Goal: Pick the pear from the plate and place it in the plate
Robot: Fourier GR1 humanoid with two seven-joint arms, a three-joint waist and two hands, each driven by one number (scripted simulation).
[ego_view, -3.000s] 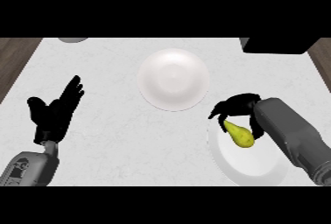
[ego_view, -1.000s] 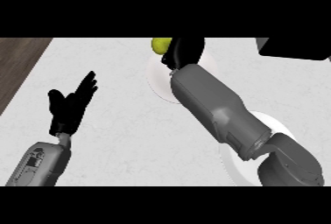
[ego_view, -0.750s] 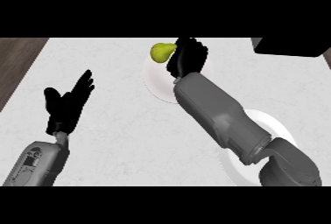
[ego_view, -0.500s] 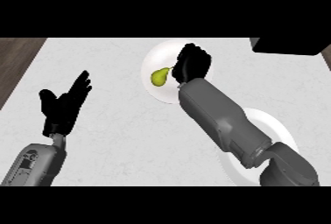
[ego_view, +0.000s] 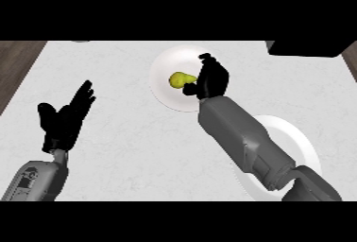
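White speckled counter (ego_view: 140, 142) seen filling most of view — pale grey flecks throughout. Dark wood-grain strip (ego_view: 17, 66) seen along left edge; narrower sliver of same at far right. Black box-like object (ego_view: 307, 47) seen at upper right corner, cut off by frame. Small grey object (ego_view: 81, 41) barely glimpsed at top edge — unidentifiable.

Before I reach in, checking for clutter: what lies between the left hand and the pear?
Head view: bare counter and the left rim of the pear's plate between the left hand and the pear.
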